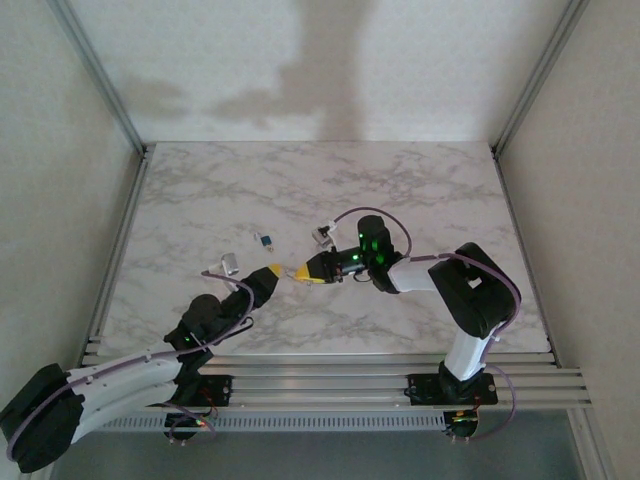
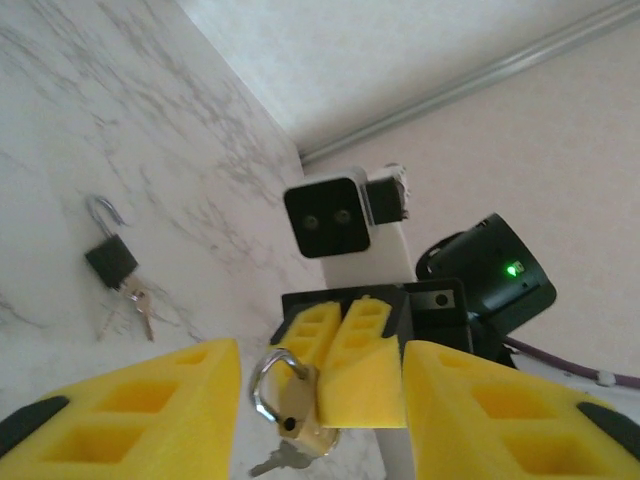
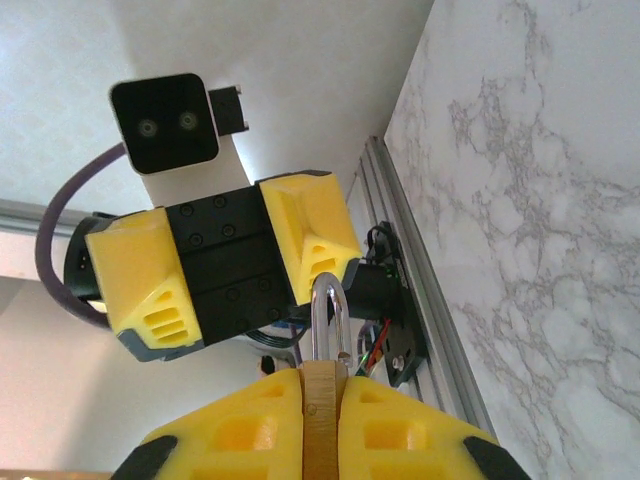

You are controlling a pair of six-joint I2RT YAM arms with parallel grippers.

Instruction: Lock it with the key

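The key [image 2: 282,458], small and silvery, sticks out of the underside of the brass padlock [image 2: 303,410]. It hangs just below the tips of the right jaws and inside the gap of the left jaws, and only part of it clears the bottom edge of the left wrist view. The right jaws are closed on the brass padlock, their yellow fingers [image 3: 235,435] pressed flat against both faces of its body. Its steel shackle [image 3: 328,320] rises out from between them towards the left jaws; whether the shackle is latched cannot be told. The left jaws stand roughly half open and hold nothing. Their yellow fingers [image 2: 150,410] sit one on each side of the padlock and key with open space between, though in the right wrist view one finger lies just behind the top of the shackle, and contact there cannot be told. Well off to the side of both jaws, a black padlock [image 2: 110,260] lies on the marble-patterned worktop [image 1: 400,190] with its shackle swung open and a few keys [image 2: 138,308] attached beside it.
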